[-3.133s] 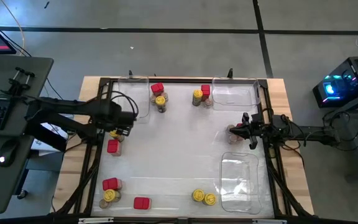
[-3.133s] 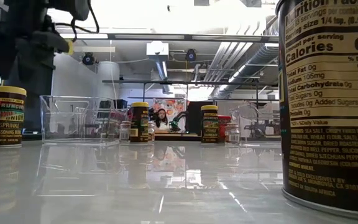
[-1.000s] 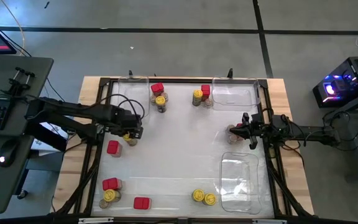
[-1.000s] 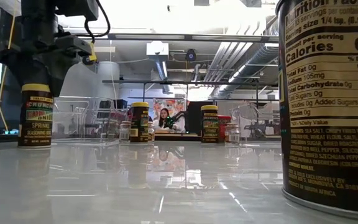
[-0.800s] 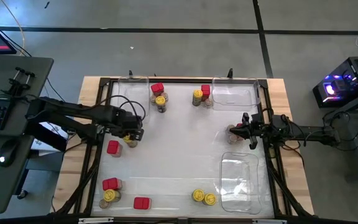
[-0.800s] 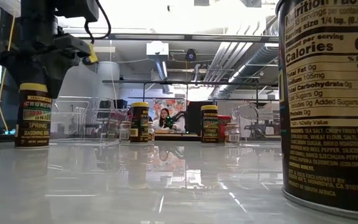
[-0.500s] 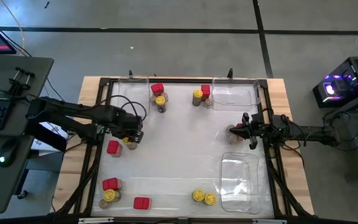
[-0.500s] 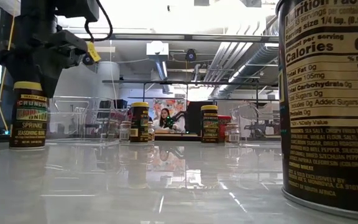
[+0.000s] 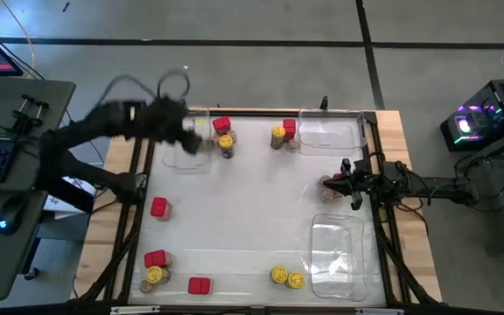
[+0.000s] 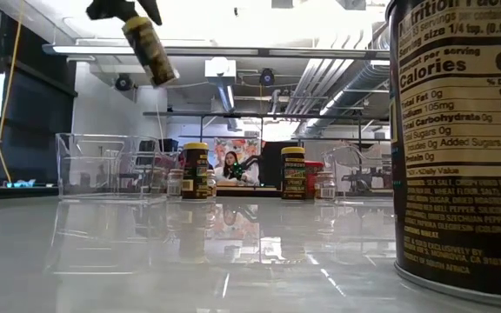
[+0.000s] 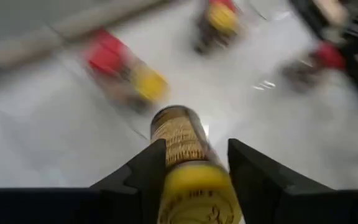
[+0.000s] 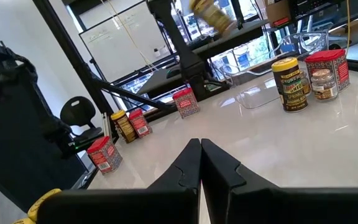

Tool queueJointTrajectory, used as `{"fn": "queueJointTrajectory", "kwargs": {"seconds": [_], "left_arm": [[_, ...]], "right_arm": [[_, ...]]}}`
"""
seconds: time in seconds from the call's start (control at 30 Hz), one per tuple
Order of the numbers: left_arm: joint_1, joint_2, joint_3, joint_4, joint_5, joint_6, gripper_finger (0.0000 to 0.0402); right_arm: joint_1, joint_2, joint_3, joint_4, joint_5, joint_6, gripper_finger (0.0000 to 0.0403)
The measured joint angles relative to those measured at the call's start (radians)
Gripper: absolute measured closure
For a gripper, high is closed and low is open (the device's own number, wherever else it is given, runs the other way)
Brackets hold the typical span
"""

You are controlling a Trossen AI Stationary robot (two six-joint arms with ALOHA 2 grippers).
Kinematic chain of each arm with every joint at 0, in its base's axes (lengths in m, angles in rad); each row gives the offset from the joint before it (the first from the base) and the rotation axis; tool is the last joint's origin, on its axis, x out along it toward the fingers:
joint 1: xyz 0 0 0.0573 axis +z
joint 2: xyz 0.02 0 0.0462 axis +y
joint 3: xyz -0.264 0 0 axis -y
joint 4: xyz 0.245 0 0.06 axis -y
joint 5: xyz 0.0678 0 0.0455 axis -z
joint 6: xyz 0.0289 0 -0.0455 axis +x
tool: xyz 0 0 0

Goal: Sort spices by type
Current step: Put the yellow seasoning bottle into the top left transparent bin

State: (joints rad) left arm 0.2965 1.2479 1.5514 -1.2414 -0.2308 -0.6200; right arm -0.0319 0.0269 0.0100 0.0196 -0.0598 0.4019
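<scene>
My left gripper (image 9: 187,137) is shut on a yellow-lidded spice jar (image 10: 150,50), held high over the far-left clear tray (image 9: 175,157). In the left wrist view the jar (image 11: 180,140) lies between the fingers. On the table stand other spices: a red box (image 9: 221,125) beside a yellow-lidded jar (image 9: 226,143), another such pair (image 9: 282,133), a lone red box (image 9: 158,207), and more along the near edge (image 9: 154,268). My right gripper (image 9: 354,189) waits shut at the table's right edge. My left gripper pinches the jar between its two fingers (image 11: 145,169), on the jar's sides just below the yellow lid (image 11: 188,160). The lid end lies toward the wrist and the base points away, slanting down. The jar is lifted clear and tilted.
Clear trays stand at the far right (image 9: 331,131) and near right (image 9: 335,254). A small jar (image 9: 330,183) sits just beside my right gripper. A red box (image 9: 199,285) and two yellow-lidded jars (image 9: 287,278) are by the near edge. A large tin (image 10: 464,148) fills the low view's right side.
My left gripper has lifted the yellow-lidded jar off the table at the left side. It has carried it up and toward the far edge, over the far-left tray. The jar has tipped from upright to tilted.
</scene>
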Motion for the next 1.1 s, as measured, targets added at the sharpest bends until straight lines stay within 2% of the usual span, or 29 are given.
{"fn": "queueJointTrajectory", "kwargs": {"seconds": [0.1,0.2,0.4,0.53,0.67,0.77,0.93,1.1], "left_arm": [[0.196,0.098,0.124,-0.120,0.018,0.203,0.0280],[0.365,0.208,0.197,-0.215,0.044,0.384,0.0313],[0.521,0.392,0.209,-0.229,0.020,0.670,0.0354],[0.558,0.455,0.209,-0.239,0.064,0.677,0.0370],[0.551,0.453,0.209,-0.193,0.088,0.672,0.0379],[0.544,0.434,0.209,-0.171,0.086,0.607,0.0375],[0.529,0.382,0.155,-0.137,0.044,0.501,0.0341],[0.505,0.283,-0.066,0.016,0.048,0.367,0.0281]], "right_arm": [[0.000,0.000,0.000,0.000,0.000,0.000,0.0402],[0.000,0.000,0.000,0.000,0.000,0.000,0.0402],[0.000,0.000,0.000,0.000,0.000,0.000,0.0402],[0.000,0.000,0.000,0.000,0.000,0.000,0.0402],[0.000,0.000,0.000,0.000,0.000,0.000,0.0402],[0.000,0.000,0.000,0.000,0.000,0.000,0.0402],[0.000,0.000,0.000,0.000,0.000,0.000,0.0402],[0.000,0.000,0.000,0.000,0.000,0.000,0.0402]]}}
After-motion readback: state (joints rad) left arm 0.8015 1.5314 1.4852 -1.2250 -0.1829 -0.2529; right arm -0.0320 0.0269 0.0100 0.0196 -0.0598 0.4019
